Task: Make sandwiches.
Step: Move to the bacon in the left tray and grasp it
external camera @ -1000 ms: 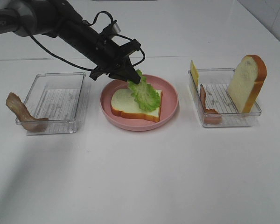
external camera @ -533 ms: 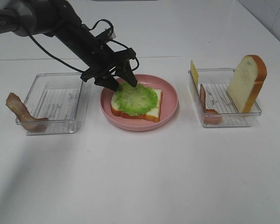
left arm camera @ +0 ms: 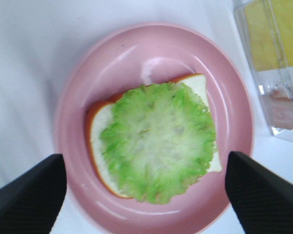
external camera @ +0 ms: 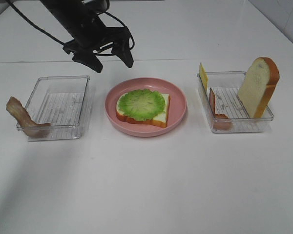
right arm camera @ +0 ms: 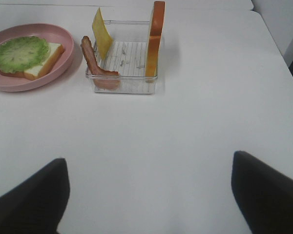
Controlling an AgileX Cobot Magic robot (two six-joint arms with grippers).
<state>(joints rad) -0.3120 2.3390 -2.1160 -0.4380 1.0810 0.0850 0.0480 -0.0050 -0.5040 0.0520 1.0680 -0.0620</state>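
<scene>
Lettuce leaf (external camera: 141, 104) lies flat on bread slice (external camera: 159, 116), on pink plate (external camera: 179, 105). Slice long axis runs left-right across the counter (external camera: 146, 185). Left end effector (external camera: 112, 62) hangs above the plate's far rim, spread, empty. Right end effector (right arm camera: 147, 161) spread, empty.

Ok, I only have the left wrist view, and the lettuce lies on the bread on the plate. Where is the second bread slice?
Observer: The second bread slice stands on edge at the right end of the right tray.
Operator: Any bacon on the other side?
Observer: Yes, one bacon strip hangs over the left end of the left tray, partly outside it.
Operator: And the other arm?
Observer: The right pincer is open and holds nothing. It is over the table, short of the right tray.
</scene>
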